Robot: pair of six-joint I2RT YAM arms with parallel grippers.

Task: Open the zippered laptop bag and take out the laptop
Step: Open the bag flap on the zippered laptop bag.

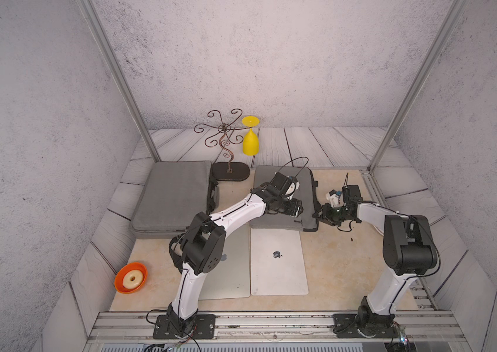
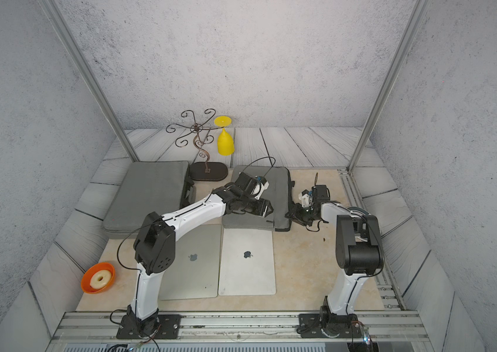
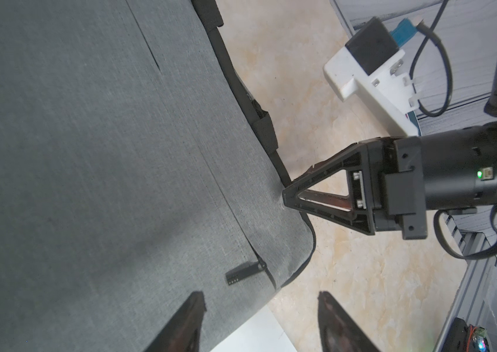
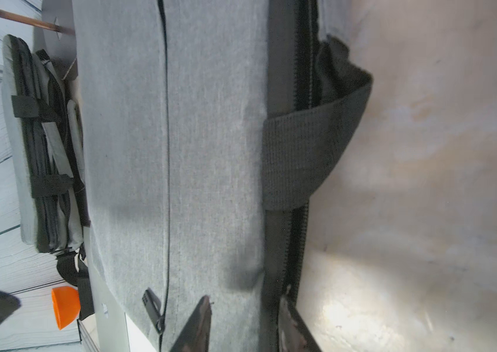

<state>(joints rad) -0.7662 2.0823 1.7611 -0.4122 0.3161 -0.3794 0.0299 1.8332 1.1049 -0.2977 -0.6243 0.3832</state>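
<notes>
Unzip step. Bag (image 1: 307, 201) mid-frame in top view, zip (image 4: 299, 243) looks shut, laptop unseen, presumably inside. My right gripper (image 3: 283, 199) narrow astride zip edge; can't tell if biting. My left gripper (image 3: 259, 297) wide, hovering over corner. Next: catch pull, drag along edge.

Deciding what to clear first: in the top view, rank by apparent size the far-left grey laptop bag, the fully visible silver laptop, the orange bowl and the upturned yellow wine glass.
1. grey laptop bag
2. silver laptop
3. orange bowl
4. yellow wine glass
</notes>
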